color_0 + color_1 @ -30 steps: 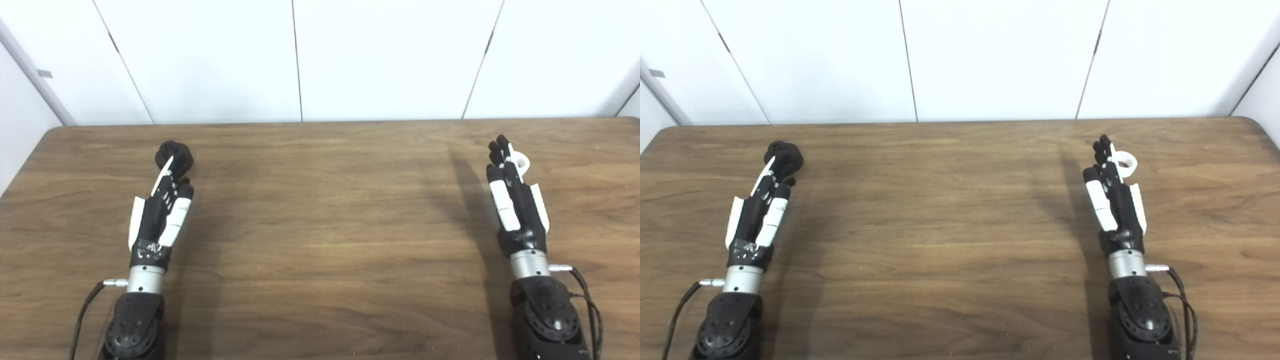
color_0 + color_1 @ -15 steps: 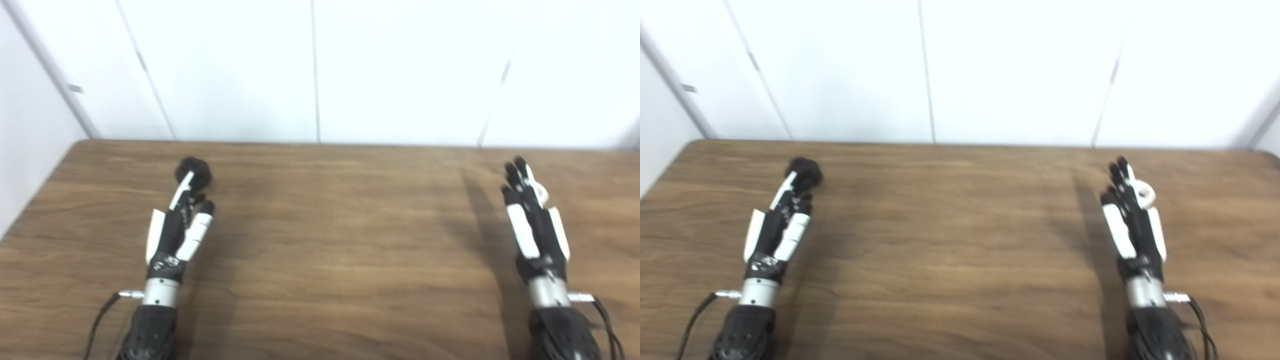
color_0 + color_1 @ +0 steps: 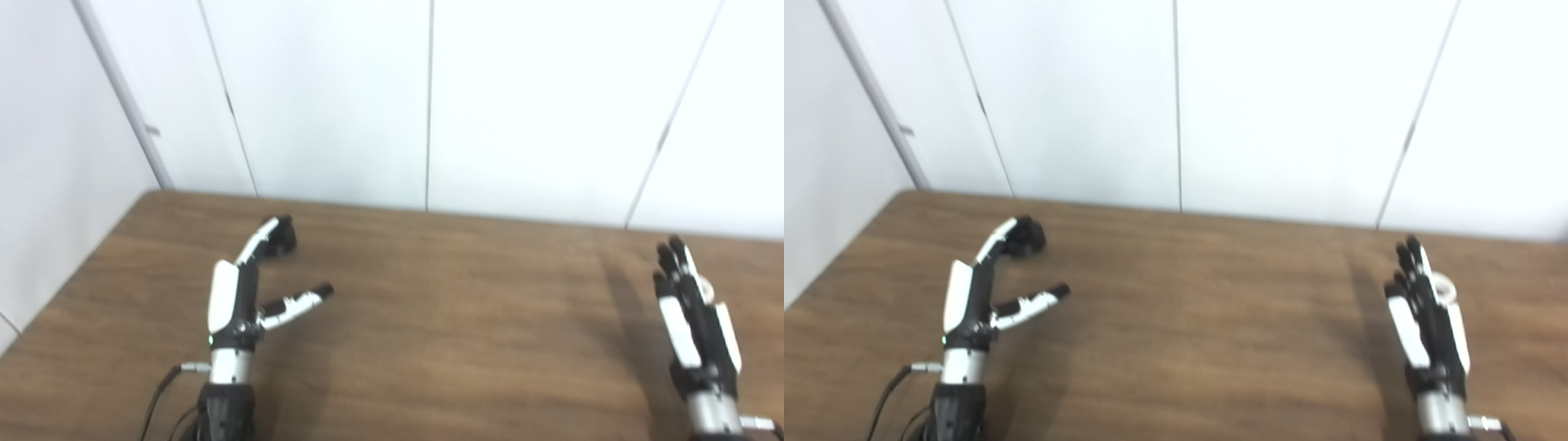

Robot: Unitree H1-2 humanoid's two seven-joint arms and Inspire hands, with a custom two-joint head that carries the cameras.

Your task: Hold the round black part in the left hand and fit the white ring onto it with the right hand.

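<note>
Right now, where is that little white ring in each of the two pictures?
Left eye view: the white ring peeks out just behind the right hand, near the right edge.
Right eye view: the white ring shows more fully, beside the right hand, right of centre.
Shared landmark: the right hand's raised fingers, just left of the ring.

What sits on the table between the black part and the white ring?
Nothing: between the black part and the white ring there is only bare table, clearest in the right eye view.
</note>
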